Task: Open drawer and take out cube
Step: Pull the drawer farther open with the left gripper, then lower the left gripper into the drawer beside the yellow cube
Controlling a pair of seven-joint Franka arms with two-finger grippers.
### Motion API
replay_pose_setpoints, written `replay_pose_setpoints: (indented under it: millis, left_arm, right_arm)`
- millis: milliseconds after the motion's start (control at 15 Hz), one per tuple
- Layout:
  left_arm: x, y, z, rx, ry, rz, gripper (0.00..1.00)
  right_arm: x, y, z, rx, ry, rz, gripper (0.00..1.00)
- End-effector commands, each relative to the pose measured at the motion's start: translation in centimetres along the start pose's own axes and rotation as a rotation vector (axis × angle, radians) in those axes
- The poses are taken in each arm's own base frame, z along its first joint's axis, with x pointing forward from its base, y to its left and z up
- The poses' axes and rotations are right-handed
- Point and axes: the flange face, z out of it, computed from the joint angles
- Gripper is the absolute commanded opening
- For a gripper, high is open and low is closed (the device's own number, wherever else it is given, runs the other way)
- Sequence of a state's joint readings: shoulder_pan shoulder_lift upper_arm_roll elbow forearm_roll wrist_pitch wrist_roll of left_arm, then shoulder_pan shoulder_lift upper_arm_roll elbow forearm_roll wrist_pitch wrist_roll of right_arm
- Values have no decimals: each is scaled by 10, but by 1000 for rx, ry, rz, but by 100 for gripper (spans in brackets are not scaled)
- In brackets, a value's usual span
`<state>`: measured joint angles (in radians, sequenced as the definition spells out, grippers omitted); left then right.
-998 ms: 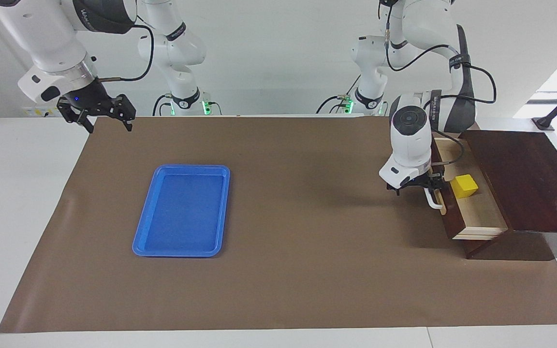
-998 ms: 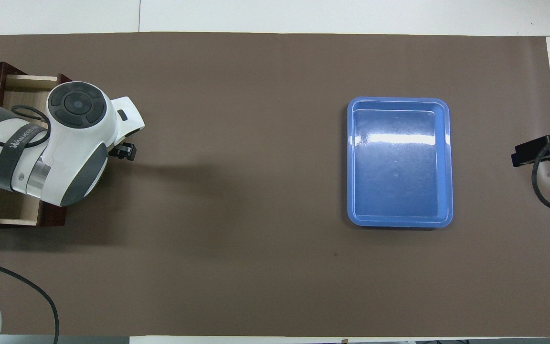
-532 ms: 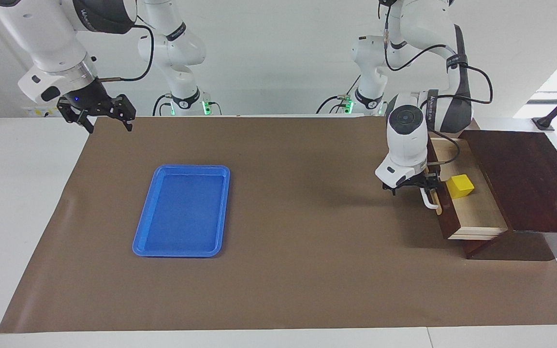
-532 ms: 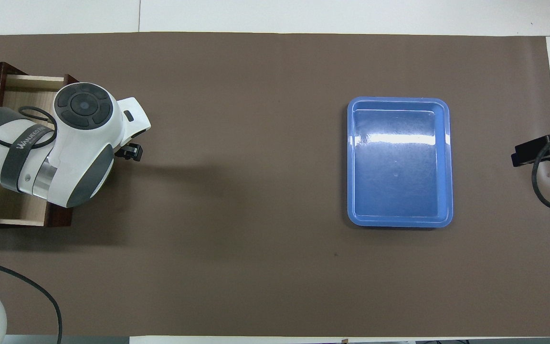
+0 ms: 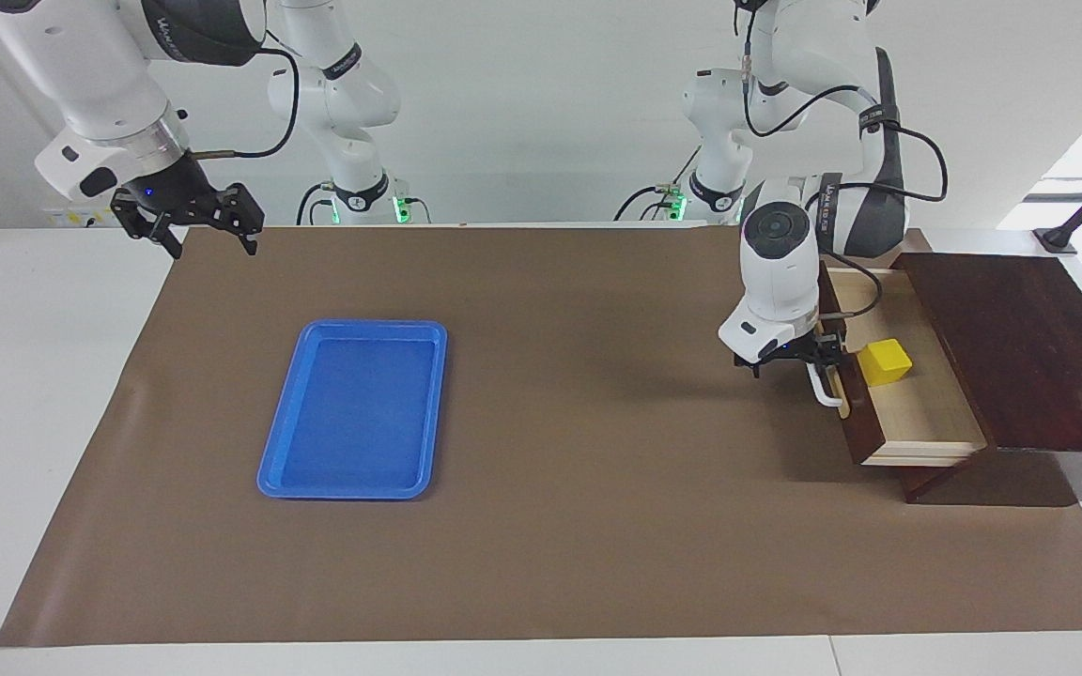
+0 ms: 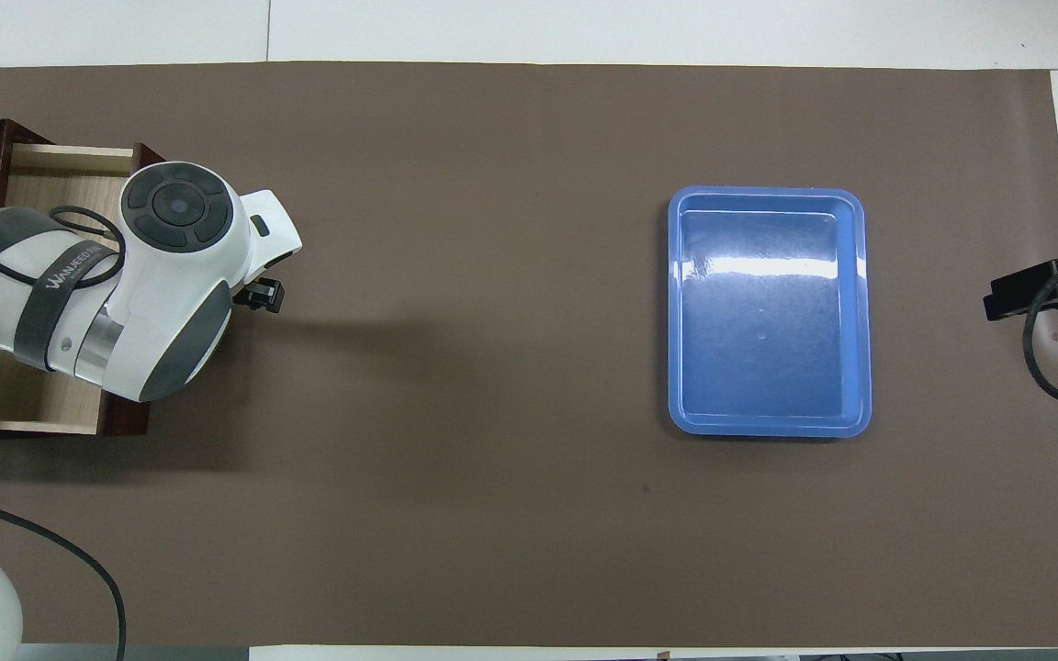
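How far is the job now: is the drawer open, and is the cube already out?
The drawer is pulled well out of its box. The left gripper is at the white handle, its jaws open. The yellow cube lies inside, untouched; lifting it out is left. The right gripper waits open over the mat's edge at the right arm's end.

Count on table: one dark wooden box [image 5: 1020, 347] with one drawer [image 5: 917, 404], at the edge toward the left arm's end. One white bar handle [image 5: 820, 387] on the drawer front. One yellow cube [image 5: 885, 361] in the drawer. One blue plastic tray [image 5: 356, 408]. One brown mat [image 5: 579, 526] covering the table. Two arms, two grippers: left gripper [image 5: 809, 361], right gripper [image 5: 208, 244].
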<state>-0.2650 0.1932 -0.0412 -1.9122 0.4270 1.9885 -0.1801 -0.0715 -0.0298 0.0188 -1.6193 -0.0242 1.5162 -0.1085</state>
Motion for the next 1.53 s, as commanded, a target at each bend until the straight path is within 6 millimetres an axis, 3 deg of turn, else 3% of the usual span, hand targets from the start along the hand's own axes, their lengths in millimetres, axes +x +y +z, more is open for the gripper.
replay_pose_setpoints:
  millis: [0, 266, 599, 732, 865, 931, 1131, 1463]
  left_arm:
    - [-2, 12, -16, -16, -17, -9, 100]
    - [-1, 0, -27, -12, -18, -14, 100]
    - [4, -30, -90, -99, -33, -73, 100]
    - [-4, -58, -121, -208, -2, -165, 100]
    - [-24, -113, -138, -287, 25, -331, 100]
    - [-32, -133, -137, -293, 17, -422, 100]
    - [-49, -164, -115, -289, -72, -841, 100]
    - [-63, -196, -91, -286, -117, -1271, 100]
  right_arm:
    - [-4, 1, 0, 0, 17, -17, 100]
    - [-4, 1, 0, 0, 17, -15, 100]
    - [-4, 1, 0, 0, 17, -15, 100]
    - [-4, 1, 0, 0, 17, -15, 100]
    - [-4, 1, 0, 0, 17, -17, 100]
    - [-4, 1, 0, 0, 17, -17, 100]
    - [-4, 1, 0, 0, 17, -15, 100]
    - [-4, 1, 0, 0, 17, -17, 100]
